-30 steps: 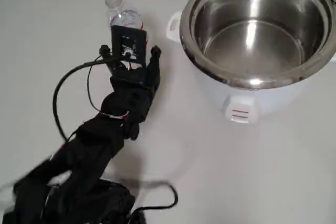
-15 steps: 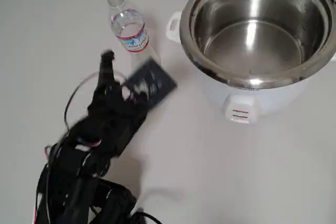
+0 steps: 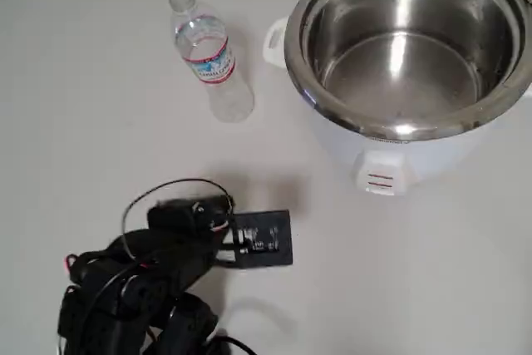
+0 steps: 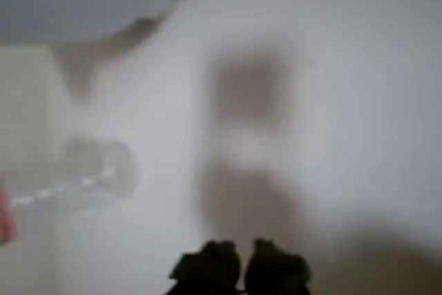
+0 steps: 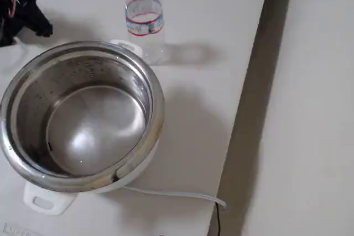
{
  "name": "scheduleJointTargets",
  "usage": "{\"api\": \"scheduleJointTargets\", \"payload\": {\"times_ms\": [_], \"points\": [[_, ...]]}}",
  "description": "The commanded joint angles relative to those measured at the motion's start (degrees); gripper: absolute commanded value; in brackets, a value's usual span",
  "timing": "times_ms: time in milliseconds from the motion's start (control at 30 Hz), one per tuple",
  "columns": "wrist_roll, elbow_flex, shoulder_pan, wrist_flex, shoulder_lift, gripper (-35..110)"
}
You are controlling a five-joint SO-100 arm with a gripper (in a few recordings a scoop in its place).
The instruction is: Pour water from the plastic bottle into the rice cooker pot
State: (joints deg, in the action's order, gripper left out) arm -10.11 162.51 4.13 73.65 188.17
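- White tabletop (image 3: 399, 288) fills the overhead view, matte and evenly lit; in the fixed view its right edge drops to a dark gap beside a pale floor.
- The plastic bottle (image 3: 208, 51) stands upright and capless at the upper left of the overhead view, its white label with red and blue bands facing the camera, a little left of the cooker and not touching it.
- In the fixed view the plastic bottle (image 5: 145, 19) stands just behind the cooker's side handle.
- The rice cooker pot (image 3: 407, 39), shiny steel with a wide rim, sits in a white cooker body (image 3: 374, 164) at the upper right of the overhead view.
- In the fixed view the rice cooker pot (image 5: 83, 114) shows glints on its floor; whether water lies in it cannot be told.
- The black arm (image 3: 141, 280) is folded low at the lower left of the overhead view, well apart from the bottle.
- The gripper (image 4: 238, 267) shows in the wrist view as two dark fingertips close side by side with only a thin slit between, nothing held; the view is blurred.
- A white cord (image 5: 171, 194) trails from the cooker toward the table edge.
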Motion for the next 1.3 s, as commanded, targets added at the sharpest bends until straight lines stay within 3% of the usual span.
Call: {"api": "scheduleJointTargets", "payload": {"times_ms": [0,1267], "points": [[0.4,4.8,1.4,-0.3,0.3,0],[0.6,7.7,1.9,0.1,0.2,0]]}}
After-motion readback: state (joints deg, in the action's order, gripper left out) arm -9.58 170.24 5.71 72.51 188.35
